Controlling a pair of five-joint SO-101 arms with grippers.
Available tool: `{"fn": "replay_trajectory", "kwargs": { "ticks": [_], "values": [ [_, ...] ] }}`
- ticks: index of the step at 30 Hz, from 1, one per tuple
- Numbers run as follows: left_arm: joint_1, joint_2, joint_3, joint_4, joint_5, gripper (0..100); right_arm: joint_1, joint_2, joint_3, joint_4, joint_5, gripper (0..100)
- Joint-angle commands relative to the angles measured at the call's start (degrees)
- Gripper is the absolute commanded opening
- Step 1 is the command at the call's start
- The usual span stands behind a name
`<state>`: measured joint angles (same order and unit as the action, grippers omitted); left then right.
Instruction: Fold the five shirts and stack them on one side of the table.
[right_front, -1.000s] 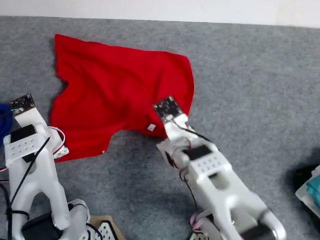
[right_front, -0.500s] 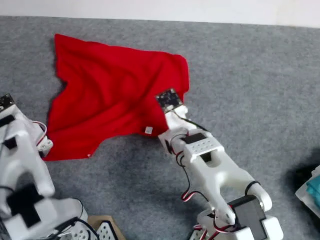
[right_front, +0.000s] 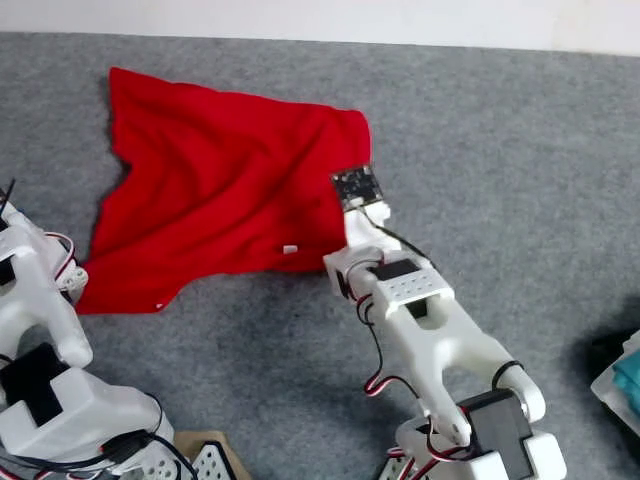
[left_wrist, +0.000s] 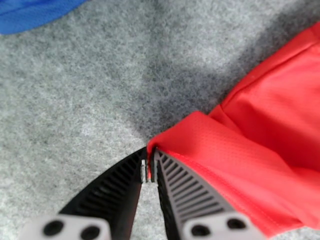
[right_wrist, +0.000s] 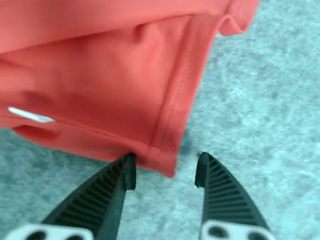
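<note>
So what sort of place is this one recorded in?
Probably a robot-training tabletop, not a home: a grey felt-like table cover, a left arm and right arm at one edge, and a red shirt spread out.

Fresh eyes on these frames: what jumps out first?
A red shirt lies rumpled across the far left of the grey table. The left gripper is shut on the shirt's near corner. The right gripper is open over a hem corner on the shirt's right side.
</note>
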<state>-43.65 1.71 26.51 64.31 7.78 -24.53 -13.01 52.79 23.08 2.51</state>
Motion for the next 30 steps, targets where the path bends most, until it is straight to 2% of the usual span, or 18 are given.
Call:
{"fn": "replay_trajectory", "kwargs": {
  "ticks": [1, 7, 21, 30],
  "values": [
    [-0.75, -2.07, -2.51, -0.09, 0.09, 1, -1.36, -0.48, -3.12, 0.48, -4.22, 19.8],
    [-0.48, -1.63, -2.42, -0.09, 0.09, 1, -1.45, 0.22, -6.46, 2.59, -4.48, 19.8],
    [-0.31, -1.54, -1.98, 0.0, 0.09, 1, -3.38, 0.48, -5.85, 0.04, -4.04, 19.3],
    [-0.22, -1.54, -1.36, 0.0, 0.09, 1, -2.51, 9.27, -9.54, -0.31, -4.04, 3.0]
  ]
}}
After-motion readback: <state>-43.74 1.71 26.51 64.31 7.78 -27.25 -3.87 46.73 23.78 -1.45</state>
